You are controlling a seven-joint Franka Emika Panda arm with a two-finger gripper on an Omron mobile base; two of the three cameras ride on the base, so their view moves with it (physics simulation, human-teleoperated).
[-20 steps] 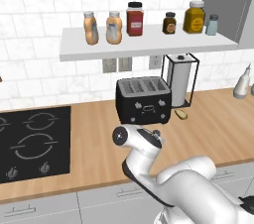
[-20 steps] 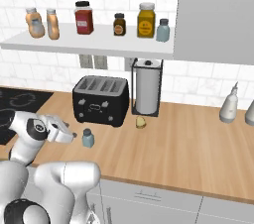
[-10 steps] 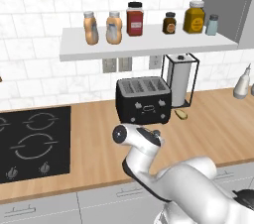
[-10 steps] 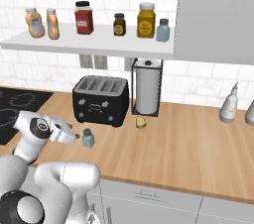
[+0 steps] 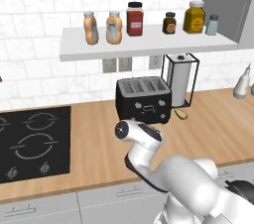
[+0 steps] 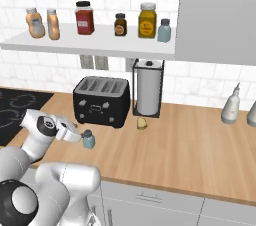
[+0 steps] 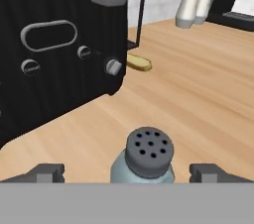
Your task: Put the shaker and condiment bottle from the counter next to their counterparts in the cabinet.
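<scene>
1. Biggest risk first: the shaker (image 7: 147, 159) stands upright on the counter (image 6: 190, 155) just in front of the toaster (image 6: 101, 102), and it's small and light-looking. The gripper (image 7: 127, 172) sits low just short of it with its jaws spread wide and nothing held. One dark fingertip shows in the hand view on each side of the cap, apart from it. If one finger reaches it before the other as they shut, I'd expect the shaker to skid or tip on that smooth wood.

2. Next worry: the toaster's black front looms just beside the hand. A lift that drifts that way could clip its knobs or lever.

3. Then the carry. The cabinet (image 5: 149, 48) is a bare open board well above the counter with no lip I can see, so a clumsy set-down could send jars off the edge. The matching shaker (image 5: 212, 25) waits at its right end, beside the amber jar (image 5: 194, 17).

4. Both peach bottles (image 5: 102, 28) appear to stand together at the shelf's left end, so that half looks done to me.

5. The room: white tiled wall, a black hob (image 5: 31, 143) to the left, a paper towel holder (image 6: 147, 88) right of the toaster.

6. Small stuff: a yellowish scrap (image 6: 142, 123) lies near the holder, and pale bottles (image 6: 231, 107) stand far right.
</scene>
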